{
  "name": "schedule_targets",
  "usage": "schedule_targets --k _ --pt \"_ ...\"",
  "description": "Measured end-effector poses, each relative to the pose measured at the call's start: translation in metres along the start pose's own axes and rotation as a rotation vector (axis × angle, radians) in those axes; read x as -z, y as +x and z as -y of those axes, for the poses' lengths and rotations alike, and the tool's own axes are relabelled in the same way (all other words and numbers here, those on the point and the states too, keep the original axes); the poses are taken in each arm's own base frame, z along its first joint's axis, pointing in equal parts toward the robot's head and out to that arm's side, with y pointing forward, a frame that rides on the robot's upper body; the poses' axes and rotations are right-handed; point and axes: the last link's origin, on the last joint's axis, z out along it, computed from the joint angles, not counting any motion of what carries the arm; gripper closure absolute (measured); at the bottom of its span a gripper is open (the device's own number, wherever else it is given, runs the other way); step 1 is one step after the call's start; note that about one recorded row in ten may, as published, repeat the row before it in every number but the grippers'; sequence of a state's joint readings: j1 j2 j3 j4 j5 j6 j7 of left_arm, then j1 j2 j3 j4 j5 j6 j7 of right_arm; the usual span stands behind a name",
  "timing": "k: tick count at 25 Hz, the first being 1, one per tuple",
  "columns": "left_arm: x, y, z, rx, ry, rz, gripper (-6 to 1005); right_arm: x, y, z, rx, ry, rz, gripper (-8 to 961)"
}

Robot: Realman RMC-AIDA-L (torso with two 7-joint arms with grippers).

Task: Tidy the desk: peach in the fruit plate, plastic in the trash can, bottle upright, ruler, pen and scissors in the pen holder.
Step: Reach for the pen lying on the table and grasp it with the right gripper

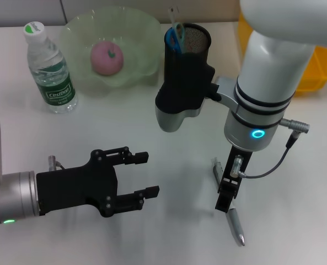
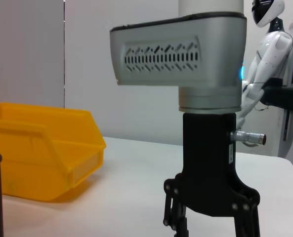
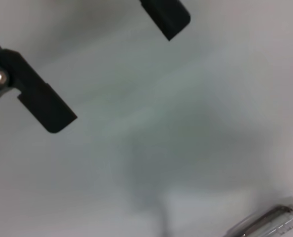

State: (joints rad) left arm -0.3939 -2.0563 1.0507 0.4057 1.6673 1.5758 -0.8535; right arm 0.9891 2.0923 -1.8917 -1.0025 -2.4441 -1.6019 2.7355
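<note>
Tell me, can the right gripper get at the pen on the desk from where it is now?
Probably yes: the right gripper hangs just above the pen, and nothing lies between them on the desk.

Colours on white desk [image 1: 124, 127]:
Pink peach [image 1: 107, 57] in pale-green plate [image 1: 138, 33]; black mesh pen holder [image 1: 188, 52] w/ blue scissors [image 1: 175, 37]; green-label, white-capped bottle [image 1: 51, 69]; yellow bin [image 1: 316, 66] at 2 o'clock.

Fruit plate [image 1: 135, 33]: translucent green, glossy, ribbed.
Bottle [image 1: 51, 69]: clear plastic, printed label.
Pen holder [image 1: 192, 41]: black mesh, matt.
Bin [image 2: 42, 148]: yellow plastic, smooth.
Pen [image 1: 235, 223]: silvery, shiny.
Desk [image 1: 152, 237]: white, smooth, matt.
Left gripper [image 1: 146, 175]: black, matt.
</note>
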Motion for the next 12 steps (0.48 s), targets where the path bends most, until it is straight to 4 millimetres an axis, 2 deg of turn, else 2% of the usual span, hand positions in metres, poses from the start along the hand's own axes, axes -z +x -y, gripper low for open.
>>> schedule_targets --k 12 --pt "-0.0017 0.0003 0.0004 0.002 0.000 0.000 323 -0.0066 0.0004 0.0016 0.002 0.013 -0.005 188"
